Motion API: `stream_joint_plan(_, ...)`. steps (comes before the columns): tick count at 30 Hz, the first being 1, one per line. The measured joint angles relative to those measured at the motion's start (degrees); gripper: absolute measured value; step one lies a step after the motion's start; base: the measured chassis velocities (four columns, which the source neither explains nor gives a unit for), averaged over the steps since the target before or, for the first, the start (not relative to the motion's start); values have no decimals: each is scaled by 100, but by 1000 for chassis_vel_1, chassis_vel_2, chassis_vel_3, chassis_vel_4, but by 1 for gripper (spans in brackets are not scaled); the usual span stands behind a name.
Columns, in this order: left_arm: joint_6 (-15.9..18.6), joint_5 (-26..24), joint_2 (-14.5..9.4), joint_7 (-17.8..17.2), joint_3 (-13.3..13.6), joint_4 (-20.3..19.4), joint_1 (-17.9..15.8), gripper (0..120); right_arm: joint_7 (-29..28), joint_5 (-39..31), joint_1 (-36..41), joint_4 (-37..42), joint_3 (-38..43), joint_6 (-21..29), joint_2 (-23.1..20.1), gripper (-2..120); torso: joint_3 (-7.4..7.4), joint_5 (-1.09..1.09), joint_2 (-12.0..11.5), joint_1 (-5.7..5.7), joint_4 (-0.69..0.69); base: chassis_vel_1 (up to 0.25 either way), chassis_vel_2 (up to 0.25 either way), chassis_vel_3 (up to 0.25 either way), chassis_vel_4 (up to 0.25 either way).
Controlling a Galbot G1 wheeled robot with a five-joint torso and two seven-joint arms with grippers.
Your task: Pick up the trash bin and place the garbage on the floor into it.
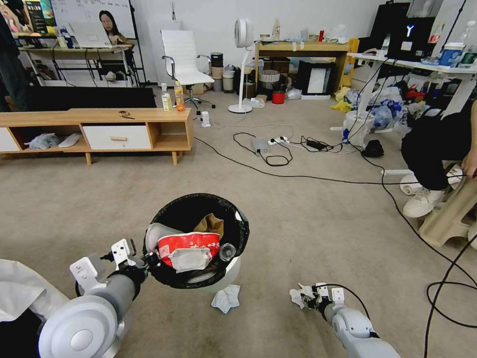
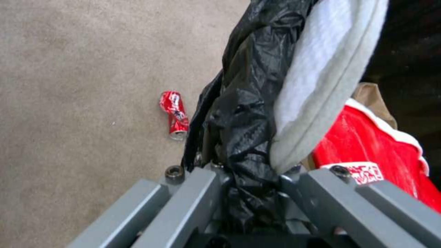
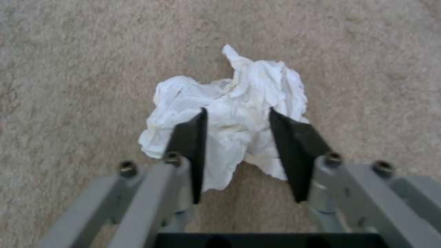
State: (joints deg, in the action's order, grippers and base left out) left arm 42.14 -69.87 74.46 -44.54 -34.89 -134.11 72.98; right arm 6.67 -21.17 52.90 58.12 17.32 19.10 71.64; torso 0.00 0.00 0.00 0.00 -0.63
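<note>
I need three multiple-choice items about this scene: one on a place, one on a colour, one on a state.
1. Where lies the crushed red can? A on the carpet; B on a chair; C on a desk.
2. Which colour is the trash bin's liner? A blue; B black; C green.
3. How is the right hand? A shut on a bottle; B above the bin; C open astride a crumpled tissue.
A, it lies on carpet; B, black bag over the rim the left hand clamps; C, it straddles the tissue, unclosed.

carpet floor (image 1: 308, 223): tissues (image 1: 225, 298), crushed can (image 2: 174, 114), cables (image 1: 278, 160)
</note>
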Motion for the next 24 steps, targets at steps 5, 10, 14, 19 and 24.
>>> stream_joint_plan(5, 0, 6, 5, 11, 7, 47, -44, 4, 75, 5, -19, -30, 0, -43, 39, 9, 0, 0, 0, 0, 0, 0, 0, 0, 0)
stream_joint_plan(10, 0, 9, 3, 21, 10, 72, -61, 4, 104, 2, -26, -74, 10, -73, 64, 0, 0, 0, 0, 0, 0, 0, 0, 0, 0)
stream_joint_plan(14, 0, 12, -2, 33, 8, 97, -76, 4, 135, 1, -36, -119, 15, -111, 69, 0, 0, 0, 0, 0, 0, 0, 0, 0, 0)
stream_joint_plan(19, 0, 40, 10, 54, 16, 134, -93, 4, 197, -1, -76, -183, 25, -153, 99, 0, 0, 0, 0, 0, 0, 0, 0, 0, 0)
stream_joint_plan(24, 0, 41, 9, 58, 19, 135, -107, 4, 220, -2, -92, -199, 26, -158, 104, 0, 0, 0, 0, 0, 0, 0, 0, 0, 0)
